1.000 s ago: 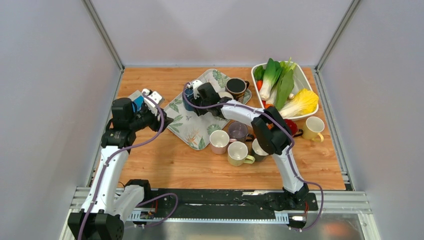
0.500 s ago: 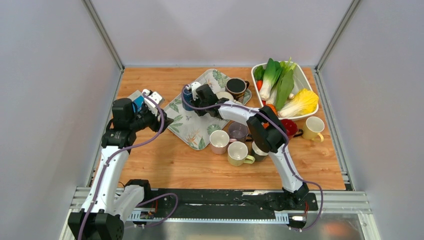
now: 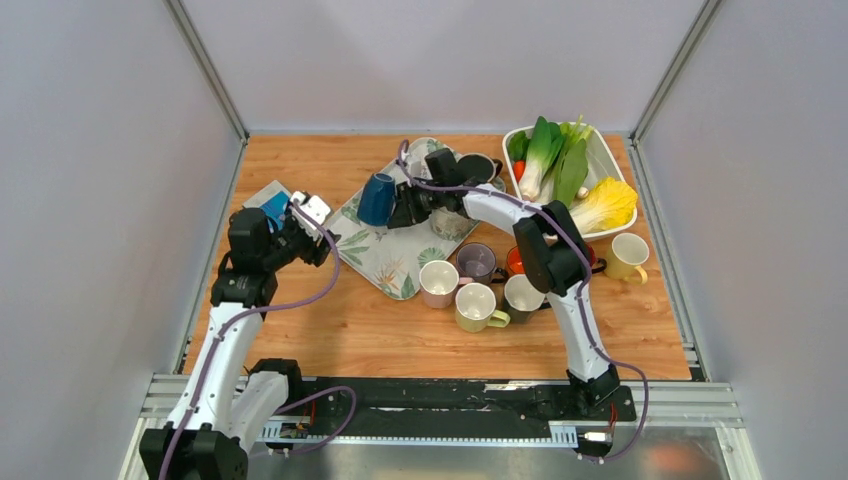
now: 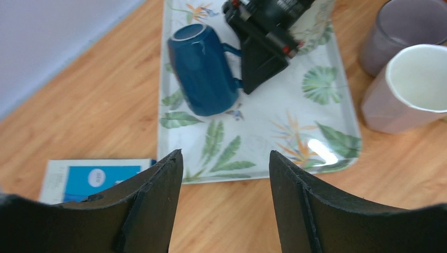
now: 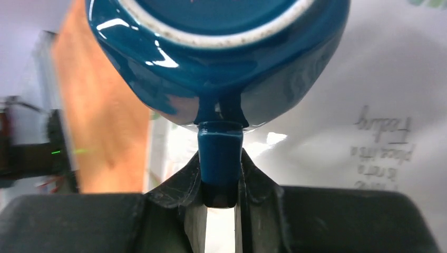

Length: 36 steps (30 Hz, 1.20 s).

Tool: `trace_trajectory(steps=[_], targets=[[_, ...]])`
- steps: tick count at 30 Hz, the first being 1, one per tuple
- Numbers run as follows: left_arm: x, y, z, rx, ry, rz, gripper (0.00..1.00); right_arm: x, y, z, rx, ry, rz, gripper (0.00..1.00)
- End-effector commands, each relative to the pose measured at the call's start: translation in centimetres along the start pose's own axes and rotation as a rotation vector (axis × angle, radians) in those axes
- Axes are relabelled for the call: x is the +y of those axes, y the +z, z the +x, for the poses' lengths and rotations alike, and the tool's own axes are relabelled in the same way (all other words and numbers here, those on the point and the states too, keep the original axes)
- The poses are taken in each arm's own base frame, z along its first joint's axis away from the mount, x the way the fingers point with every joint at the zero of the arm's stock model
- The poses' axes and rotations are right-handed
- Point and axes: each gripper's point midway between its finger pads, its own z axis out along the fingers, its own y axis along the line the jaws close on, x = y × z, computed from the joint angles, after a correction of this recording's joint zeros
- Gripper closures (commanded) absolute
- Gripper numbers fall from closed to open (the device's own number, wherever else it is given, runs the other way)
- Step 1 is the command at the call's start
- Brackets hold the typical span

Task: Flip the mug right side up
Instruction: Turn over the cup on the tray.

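Observation:
The blue mug is over the back left part of the leaf-print tray, tilted with its base up. My right gripper is shut on its handle; the right wrist view shows the mug's underside with a pale foot ring. In the left wrist view the mug leans on or just above the tray; I cannot tell which. The right gripper is at its right. My left gripper is open and empty, its tips over bare wood at the tray's left edge.
A pink mug, a purple mug, a yellow-green mug and several others stand upright right of the tray. A dark mug sits at the tray's back. A white bin holds vegetables. A blue-and-white box lies left.
My right gripper has swung back and to the right and turned, with the blue mug now out to its left and tilted. My left gripper has shifted slightly nearer.

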Motion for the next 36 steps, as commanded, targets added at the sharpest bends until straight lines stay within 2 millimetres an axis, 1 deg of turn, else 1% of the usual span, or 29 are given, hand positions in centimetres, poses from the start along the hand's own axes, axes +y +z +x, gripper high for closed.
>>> trace_trajectory(steps=[1,4,6,8,9,10,11,12,13,17,18,19,20,21,22,23,24,25,26,27,28,29,36], targets=[[2.7,-0.1,-1.7,-0.103,0.289,-0.155,0.30,8.0,-8.0,-9.6,-0.179,-0.022,-0.341,1.00],[2.7,0.4,-1.4,-0.127,0.427,-0.182,0.30,10.0,-9.4,-9.7,-0.164,-0.002,-0.441,1.00],[2.6,0.8,-1.6,-0.147,0.505,-0.196,0.30,11.5,-10.3,-9.4,-0.154,-0.008,-0.504,1.00],[2.4,1.0,-1.9,-0.171,0.587,-0.208,0.29,12.1,-10.9,-9.1,-0.144,-0.019,-0.538,1.00],[2.2,1.2,-1.5,-0.169,0.635,-0.208,0.29,12.5,-11.2,-8.9,-0.136,-0.024,-0.564,1.00],[2.1,1.3,-2.1,-0.192,0.668,-0.215,0.29,12.8,-11.4,-8.8,-0.128,-0.028,-0.586,1.00],[2.0,1.5,-1.6,-0.185,0.700,-0.217,0.29,13.1,-11.6,-8.8,-0.123,-0.032,-0.602,1.00],[1.9,1.6,-2.1,-0.204,0.729,-0.229,0.29,13.2,-11.7,-8.7,-0.118,-0.031,-0.615,1.00],[2.1,1.7,-2.1,-0.207,0.767,-0.247,0.29,13.4,-11.8,-8.7,-0.114,-0.034,-0.631,1.00],[1.8,1.9,-2.6,-0.249,0.899,-0.309,0.29,14.0,-12.0,-8.1,-0.077,-0.022,-0.696,1.00],[1.7,2.1,-2.5,-0.251,0.909,-0.316,0.29,14.2,-12.0,-7.9,-0.066,-0.019,-0.710,1.00],[1.7,2.1,-2.9,-0.263,0.942,-0.338,0.30,14.3,-12.0,-7.6,-0.052,-0.013,-0.724,1.00],[1.6,2.4,-2.7,-0.251,0.951,-0.341,0.31,14.3,-12.0,-7.4,-0.039,-0.003,-0.735,1.00],[1.7,2.4,-3.3,-0.260,0.980,-0.359,0.31,14.5,-12.1,-7.1,-0.021,0.006,-0.751,1.00],[1.5,2.7,-3.2,-0.254,0.984,-0.361,0.32,14.5,-12.1,-6.9,-0.009,0.018,-0.761,1.00],[1.6,2.6,-3.9,-0.271,1.005,-0.384,0.32,14.5,-12.2,-6.7,0.010,0.030,-0.776,1.00],[1.4,2.9,-4.0,-0.274,1.010,-0.387,0.33,14.4,-11.9,-6.4,0.024,0.046,-0.782,1.00],[1.5,2.8,-4.6,-0.288,1.029,-0.404,0.34,14.2,-11.7,-6.3,0.025,0.054,-0.779,1.00],[1.2,3.1,-4.6,-0.289,1.035,-0.398,0.34,14.1,-11.7,-6.3,0.026,0.059,-0.777,1.00],[1.1,3.1,-5.1,-0.304,1.053,-0.409,0.34,14.1,-11.6,-6.3,0.026,0.063,-0.775,1.00],[1.0,3.3,-5.1,-0.304,1.057,-0.407,0.34,14.0,-11.5,-6.2,0.025,0.066,-0.773,1.00],[0.9,3.2,-5.6,-0.317,1.070,-0.414,0.35,14.0,-11.5,-6.3,0.024,0.067,-0.771,1.00],[0.4,3.8,-6.7,-0.350,1.079,-0.398,0.35,13.9,-11.2,-6.1,0.019,0.064,-0.763,1.00]])
